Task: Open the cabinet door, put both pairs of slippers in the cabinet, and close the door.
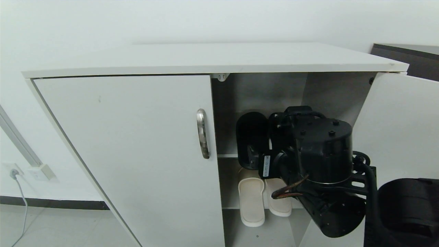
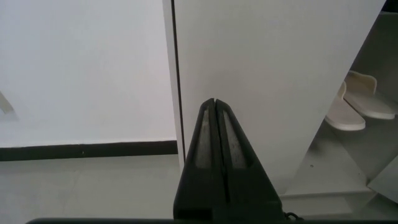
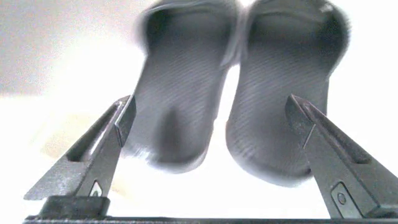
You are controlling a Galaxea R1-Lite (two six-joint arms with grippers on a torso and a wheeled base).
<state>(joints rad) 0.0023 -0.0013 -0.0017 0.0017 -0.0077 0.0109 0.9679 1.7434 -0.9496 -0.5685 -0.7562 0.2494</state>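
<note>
The white cabinet point(image 1: 205, 58) has its right door point(image 1: 401, 130) swung open and its left door point(image 1: 130, 154) closed. A pair of black slippers point(image 1: 252, 137) point(image 3: 273, 93) lies flat on the upper shelf, toes inward. My right gripper point(image 3: 208, 102) is inside the cabinet with its fingers spread wide on either side of the pair; the slippers look blurred against the sharp fingers. A beige pair of slippers point(image 1: 252, 202) point(image 2: 354, 106) lies on the shelf below. My left gripper point(image 2: 214, 102) is shut on nothing, low in front of the closed left door.
A metal handle point(image 1: 202, 133) runs down the closed door's right edge. A wall socket with a cable point(image 1: 13, 173) sits low on the left wall. Open floor point(image 2: 87, 186) lies to the cabinet's left.
</note>
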